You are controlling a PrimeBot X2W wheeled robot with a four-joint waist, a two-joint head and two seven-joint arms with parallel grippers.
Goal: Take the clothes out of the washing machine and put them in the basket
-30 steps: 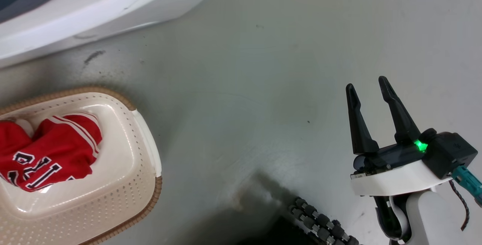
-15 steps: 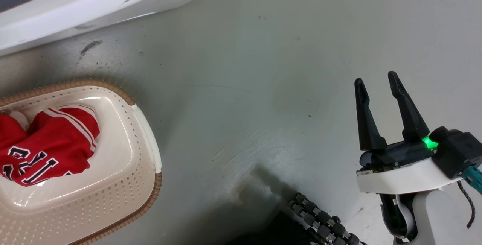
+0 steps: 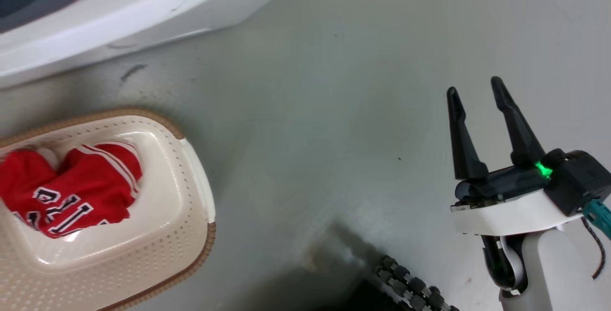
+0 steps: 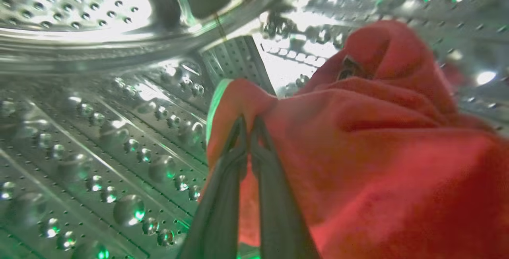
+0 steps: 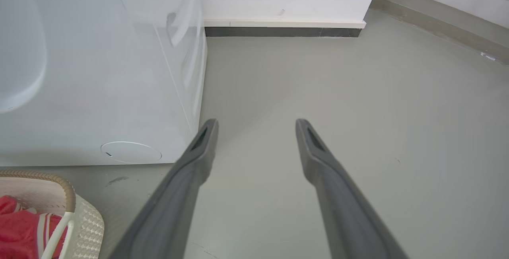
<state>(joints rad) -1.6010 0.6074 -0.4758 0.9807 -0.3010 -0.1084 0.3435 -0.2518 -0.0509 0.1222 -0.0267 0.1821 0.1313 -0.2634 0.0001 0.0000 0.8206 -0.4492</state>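
— Fingers of our left gripper (image 4: 248, 125) are pressed together, pinching a fold of red cloth (image 4: 358, 151) inside the drum (image 4: 91, 131) of the washing machine (image 3: 143, 10); our right gripper (image 3: 474, 87) hangs spread and empty above the floor (image 3: 310, 134).
— And the basket (image 3: 191, 234)?
— One red jersey (image 3: 81, 191) lies in it, beside the machine; so we judge ourselves partway; the pinched piece has yet to come out and go in the basket; whether more lies deeper in the drum, we cannot tell.
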